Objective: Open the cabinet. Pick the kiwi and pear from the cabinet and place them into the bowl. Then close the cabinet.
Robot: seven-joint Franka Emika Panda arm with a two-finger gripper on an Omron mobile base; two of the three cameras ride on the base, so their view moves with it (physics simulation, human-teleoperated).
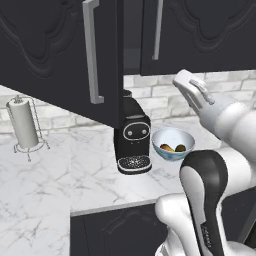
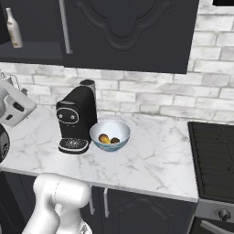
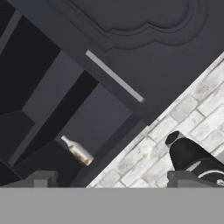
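The black cabinet has its left door (image 1: 45, 50) swung wide open, while its right door (image 1: 200, 30) is shut. The white bowl (image 1: 173, 137) sits on the counter right of the coffee machine. In the bowl lie the yellowish pear (image 1: 165, 147) and the dark brown kiwi (image 1: 180, 148), which the right base view also shows as pear (image 2: 104, 137) and kiwi (image 2: 115, 140). My gripper (image 3: 113, 179) is open and holds nothing. It hangs in the air below and in front of the open cabinet (image 3: 65, 96), facing up at its shelves. My hand (image 1: 192, 90) is not above the bowl.
A black coffee machine (image 1: 132, 135) stands under the open door. A bottle (image 2: 13, 29) stands on the cabinet shelf. A paper towel holder (image 1: 24, 125) is at the left of the marble counter (image 1: 60, 170). A stove (image 2: 215, 151) lies at the right.
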